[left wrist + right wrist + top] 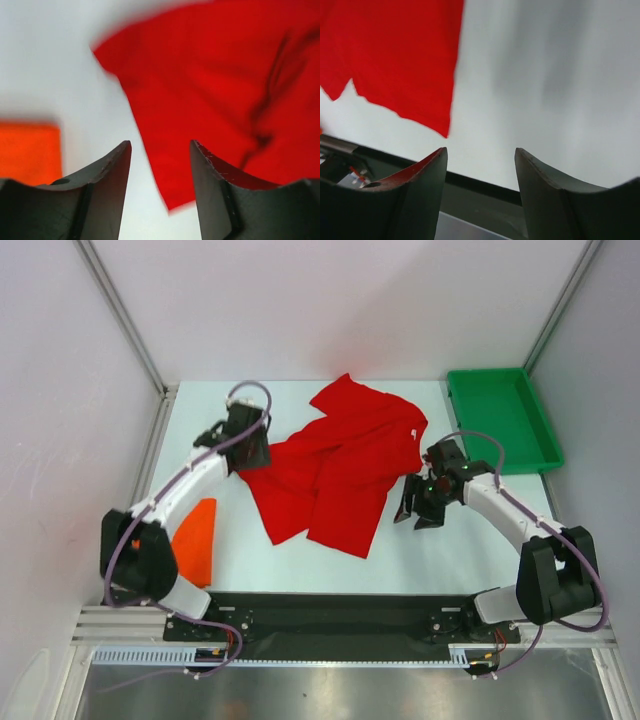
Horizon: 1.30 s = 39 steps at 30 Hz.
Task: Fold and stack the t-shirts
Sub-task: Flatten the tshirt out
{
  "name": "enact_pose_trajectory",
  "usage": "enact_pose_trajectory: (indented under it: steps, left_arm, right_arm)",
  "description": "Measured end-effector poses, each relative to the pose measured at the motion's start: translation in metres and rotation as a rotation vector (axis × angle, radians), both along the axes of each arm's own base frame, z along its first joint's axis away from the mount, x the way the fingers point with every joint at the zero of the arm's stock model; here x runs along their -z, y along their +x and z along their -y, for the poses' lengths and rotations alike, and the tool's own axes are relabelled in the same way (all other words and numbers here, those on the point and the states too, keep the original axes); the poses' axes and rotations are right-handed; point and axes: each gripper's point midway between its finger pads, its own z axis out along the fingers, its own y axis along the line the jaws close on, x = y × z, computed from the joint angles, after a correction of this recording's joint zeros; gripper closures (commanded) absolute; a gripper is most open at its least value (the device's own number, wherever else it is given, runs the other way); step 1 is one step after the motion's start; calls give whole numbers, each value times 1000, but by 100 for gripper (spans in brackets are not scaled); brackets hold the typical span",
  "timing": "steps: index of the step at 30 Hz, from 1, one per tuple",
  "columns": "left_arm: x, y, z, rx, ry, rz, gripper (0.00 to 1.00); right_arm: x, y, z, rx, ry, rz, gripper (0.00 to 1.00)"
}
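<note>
- A folded orange cloth t-shirt (pixel 197 540) lies on the near left of the white table (pixel 450 560), just beside the left arm's base. It looks flat and narrow, and part of it is hidden by the arm. It appears to be done and to mark the place for the stack.
- The right gripper (pixel 416 510) hangs low over bare table just beside the right edge of the bright red short-sleeved cloth t-shirt (pixel 335 465). In its wrist view the jaws stand apart with nothing between them, and the red hem lies off to the left.
- The left gripper (pixel 252 455) sits at the red shirt's left edge. Its wrist view also shows the jaws parted and empty, with a blurred red corner just beyond the fingertips.
- The red shirt lies mid-table, slanted and rumpled, with layers flopped over each other and one sleeve pointing to the far side. It is not yet folded.
- The step in hand is probably flattening the red shirt before folding.
  - Each gripper should take a single layer at an outer corner rather than a bunch of cloth.
  - They should pinch at matching points on the left and right edges.
  - Drawing the two apart evenly would pull the creases out.
  - The cloth is limp, so an uneven pull would likely twist it further.
- The red shirt should be kept away from the orange shirt until it is folded.
- A green plastic tray (pixel 500 375) sits at the far right corner, well apart from the shirts.
</note>
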Motion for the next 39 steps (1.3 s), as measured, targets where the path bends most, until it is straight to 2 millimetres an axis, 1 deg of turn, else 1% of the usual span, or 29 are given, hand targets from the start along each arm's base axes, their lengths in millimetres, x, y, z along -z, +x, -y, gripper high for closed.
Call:
enact_pose_trajectory:
  steps: [1, 2, 3, 4, 5, 6, 8, 10, 11, 12, 15, 17, 18, 20, 21, 24, 29, 31, 32, 33, 35, 36, 37, 39]
  left_arm:
    - [10, -19, 4, 14, -18, -33, 46]
    - [24, -47, 9, 27, -48, -85, 47]
    - [33, -69, 15, 38, -91, -117, 49]
    - [40, -86, 20, 41, -134, -134, 50]
    - [49, -108, 24, 29, -192, -158, 52]
    - [56, -122, 25, 18, -227, -179, 56]
    - [70, -148, 27, -34, -310, -207, 56]
    - [83, -164, 27, -88, -359, -239, 53]
    - [87, -167, 27, -106, -371, -252, 50]
    - [91, -169, 29, -125, -389, -265, 41]
    - [103, -170, 36, -184, -433, -304, 39]
    - [117, -172, 39, -221, -451, -340, 42]
    - [124, -175, 39, -238, -455, -360, 46]
    - [135, -180, 38, -263, -451, -389, 51]
    - [137, -181, 37, -271, -448, -397, 53]
    - [140, -178, 39, -277, -453, -397, 56]
    - [143, -176, 42, -281, -461, -402, 55]
    - [143, -174, 44, -278, -470, -403, 56]
    - [143, -172, 46, -276, -476, -403, 58]
    - [143, -170, 48, -277, -482, -402, 67]
    - [145, -167, 50, -278, -486, -399, 78]
    - [145, -166, 49, -277, -482, -399, 92]
    - [146, -165, 49, -278, -478, -397, 100]
    - [146, -163, 46, -266, -456, -384, 100]
  right_arm:
    - [1, -2, -9, -7, 19, -3, 39]
    - [2, -4, -18, -12, 38, -5, 39]
    - [2, -6, -28, -14, 57, -4, 39]
    - [2, -7, -35, -16, 73, -1, 39]
    - [3, -8, -44, -20, 87, 6, 39]
    - [2, -8, -50, -21, 99, 9, 39]
    - [1, -8, -63, -28, 122, 19, 40]
    - [2, -9, -71, -31, 132, 18, 40]
    - [4, -10, -74, -32, 134, 12, 40]
    - [6, -11, -77, -34, 133, 4, 40]
    - [11, -15, -83, -38, 129, -13, 40]
    - [14, -19, -85, -36, 127, -22, 40]
    - [15, -21, -87, -36, 125, -25, 40]
    - [17, -24, -88, -37, 121, -31, 40]
    - [17, -26, -89, -35, 118, -33, 40]
    - [18, -28, -91, -34, 113, -35, 40]
    - [19, -28, -93, -27, 109, -29, 39]
    - [19, -27, -94, -22, 105, -25, 40]
    - [20, -27, -95, -23, 103, -25, 40]
    - [21, -28, -95, -18, 98, -27, 40]
    - [24, -29, -97, -7, 89, -37, 40]
    - [27, -29, -97, 1, 83, -44, 41]
    - [29, -30, -98, 13, 79, -53, 43]
    - [34, -30, -101, 47, 72, -73, 50]
